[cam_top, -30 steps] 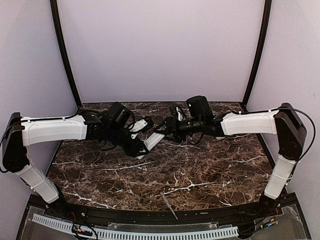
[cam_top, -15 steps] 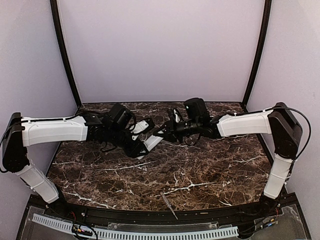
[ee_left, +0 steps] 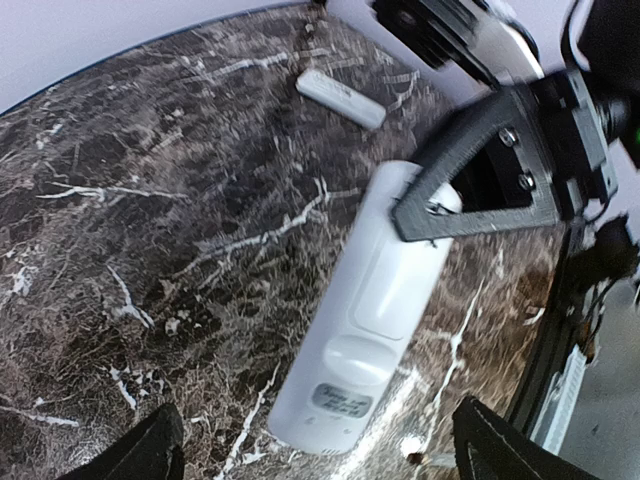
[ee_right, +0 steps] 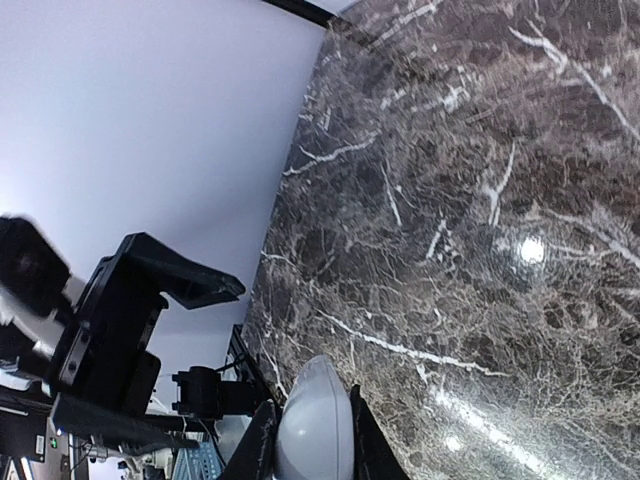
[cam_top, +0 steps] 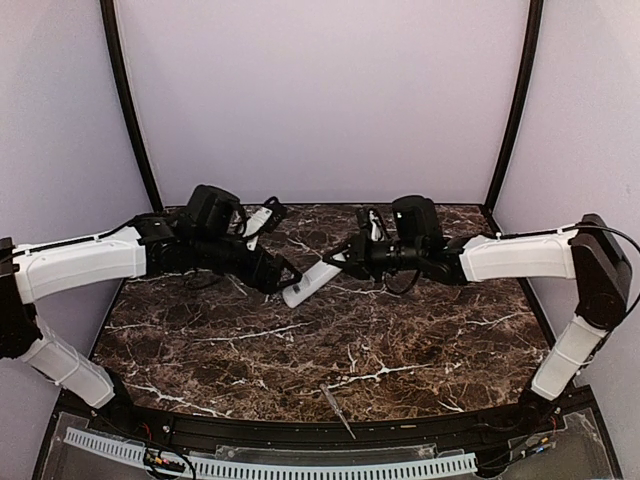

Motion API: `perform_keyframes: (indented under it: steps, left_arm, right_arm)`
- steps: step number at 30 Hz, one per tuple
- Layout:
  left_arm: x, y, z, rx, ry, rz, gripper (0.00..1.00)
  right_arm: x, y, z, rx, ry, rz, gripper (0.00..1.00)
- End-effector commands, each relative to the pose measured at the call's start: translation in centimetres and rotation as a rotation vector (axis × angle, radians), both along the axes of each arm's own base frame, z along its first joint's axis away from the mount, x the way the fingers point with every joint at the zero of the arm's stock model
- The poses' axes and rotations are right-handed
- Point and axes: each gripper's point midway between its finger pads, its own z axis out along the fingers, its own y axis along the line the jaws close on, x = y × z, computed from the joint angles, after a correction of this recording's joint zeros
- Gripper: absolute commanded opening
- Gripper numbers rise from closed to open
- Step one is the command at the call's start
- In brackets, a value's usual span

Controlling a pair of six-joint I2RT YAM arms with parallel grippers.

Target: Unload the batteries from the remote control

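Observation:
The white remote control [cam_top: 308, 281] is held slanted above mid-table with its back up [ee_left: 372, 300]. My right gripper [cam_top: 341, 258] is shut on its far end; the rounded end sits between the two fingers [ee_right: 314, 425]. In the left wrist view one black right finger [ee_left: 480, 170] crosses that end of the remote. My left gripper [cam_top: 272, 270] is open just left of the remote. Its fingertips [ee_left: 150, 450] stand wide on either side of the near end without touching it. No batteries are in view.
A small white oblong piece [ee_left: 340, 97] lies on the marble beyond the remote. A thin grey metal rod [cam_top: 337, 410] lies near the table's front edge. Purple walls close in the back and sides.
My left gripper has opened, let go of the remote and moved up. My right gripper has closed on the remote's far end and shifted slightly right.

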Motion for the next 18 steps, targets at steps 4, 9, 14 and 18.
perform_keyframes:
  steps: [4, 9, 14, 18]
  left_arm:
    - [-0.2, 0.5, 7.5, -0.489, 0.169, 0.047, 0.93]
    - [-1.9, -0.6, 9.1, -0.595, 0.241, -0.055, 0.93]
    - [-3.6, -1.9, 11.1, -0.697, 0.269, -0.217, 0.93]
    - [-3.9, -2.2, 11.7, -0.718, 0.265, -0.259, 0.93]
  right_arm:
    - [-0.1, -2.6, 11.5, 0.220, -0.393, -0.062, 0.00]
    - [-2.1, -3.8, 15.9, 0.338, -0.526, -0.042, 0.00]
    - [-3.2, -4.0, 17.3, 0.383, -0.575, -0.018, 0.00]
    - [-4.1, -4.1, 17.8, 0.405, -0.598, 0.001, 0.00]
